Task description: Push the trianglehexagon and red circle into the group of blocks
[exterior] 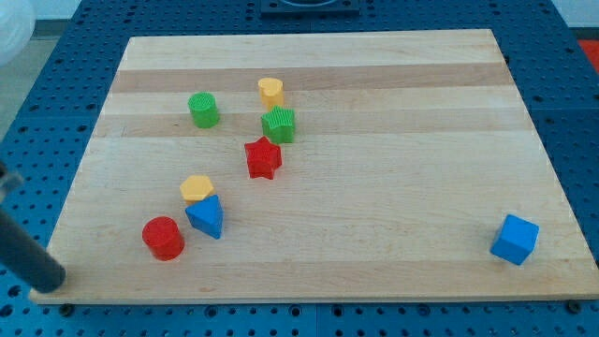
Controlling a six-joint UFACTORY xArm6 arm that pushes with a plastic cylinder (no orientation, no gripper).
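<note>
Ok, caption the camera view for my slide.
My tip waits at the board's lower-left edge, left of the red circle, blue triangle and yellow hexagon.

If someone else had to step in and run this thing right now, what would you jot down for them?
Handover note, spoken as the arm:
My tip sits at the board's bottom-left edge, over the wood, touching no block.
The red circle, blue triangle and yellow hexagon cluster at lower left; triangle and hexagon touch, circle sits just beside them.
The group lies above them: red star, green block, yellow heart, green circle.
A blue cube sits alone at lower right.
Done: nothing visibly joined.
Left: push all three up and right into the group.
</note>
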